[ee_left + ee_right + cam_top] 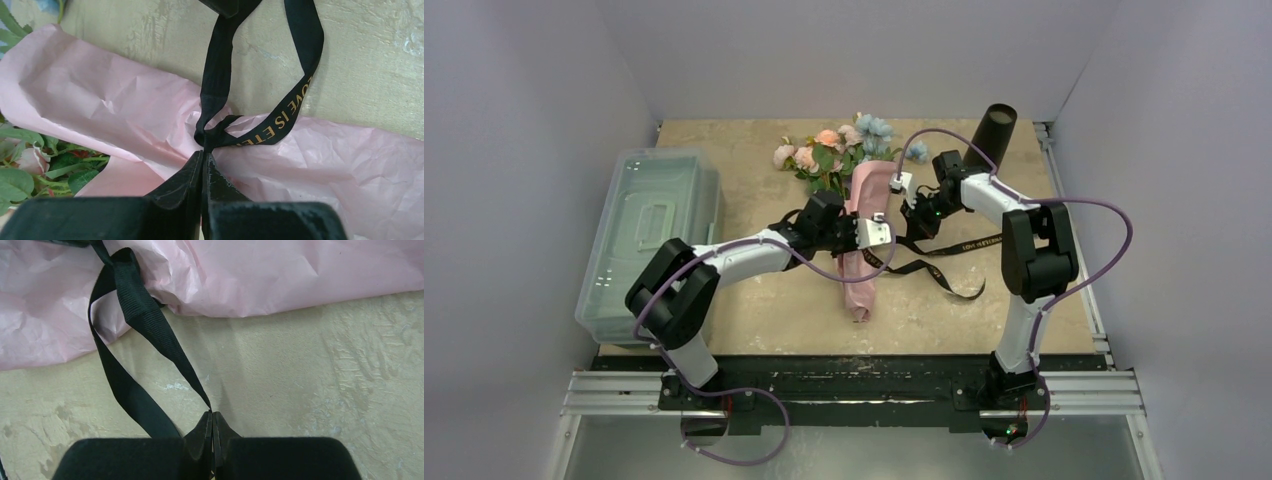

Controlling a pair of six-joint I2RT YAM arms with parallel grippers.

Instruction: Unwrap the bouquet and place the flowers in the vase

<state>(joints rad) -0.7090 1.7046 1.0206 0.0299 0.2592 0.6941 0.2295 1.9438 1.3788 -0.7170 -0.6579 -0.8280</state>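
The bouquet [864, 225] lies on the table in pink paper [115, 115], its flowers [832, 150] pointing to the far side. A black gold-lettered ribbon [287, 107] is knotted round the paper, and its loose ends [949, 280] trail to the right. My left gripper [205, 151] is shut on the ribbon right at the knot. My right gripper [212, 412] is shut on one strand of the ribbon [145, 320] just off the paper's edge, above the bare table. The black vase [992, 135] stands upright at the far right, behind the right arm.
A clear plastic lidded bin [654, 230] sits along the left side of the table. Green leaves and a pink rose [30, 160] show inside the wrap's open end. Grey walls close in the table on three sides.
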